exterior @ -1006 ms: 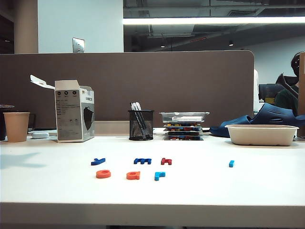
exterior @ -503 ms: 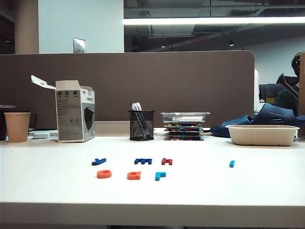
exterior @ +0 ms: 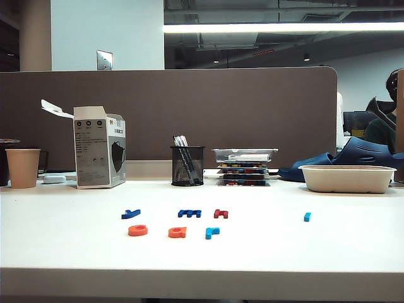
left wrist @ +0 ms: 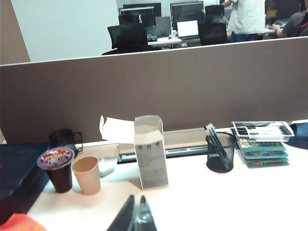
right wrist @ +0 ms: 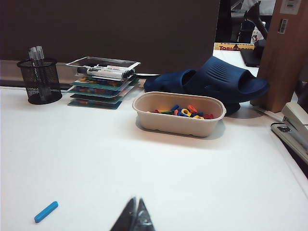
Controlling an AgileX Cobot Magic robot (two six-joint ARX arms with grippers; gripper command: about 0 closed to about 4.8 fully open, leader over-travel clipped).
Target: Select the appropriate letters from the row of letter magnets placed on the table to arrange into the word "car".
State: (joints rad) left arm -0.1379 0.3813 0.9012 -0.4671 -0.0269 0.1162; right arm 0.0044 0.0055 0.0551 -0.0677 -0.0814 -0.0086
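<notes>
On the white table (exterior: 271,252) an orange "c" (exterior: 137,230), an orange-red "a" (exterior: 177,232) and a light blue "r" (exterior: 211,233) lie side by side in a front line. Behind them lie a dark blue "y" (exterior: 130,214), a dark blue "m" (exterior: 189,213) and a red "h" (exterior: 220,214). A light blue bar (exterior: 307,216) (right wrist: 46,211) lies apart to the right. No arm shows in the exterior view. My left gripper (left wrist: 136,199) is shut and empty above the table's left part. My right gripper (right wrist: 135,201) is shut and empty near the bar.
Along the back stand a paper cup (exterior: 22,167), an opened grey box (exterior: 98,146), a mesh pen holder (exterior: 187,165), a stack of trays (exterior: 243,165) and a beige bowl (exterior: 346,178) holding several coloured magnets (right wrist: 183,111). A brown partition (exterior: 189,113) closes the rear.
A shadow on the table's far left has gone. The letters lie as before.
</notes>
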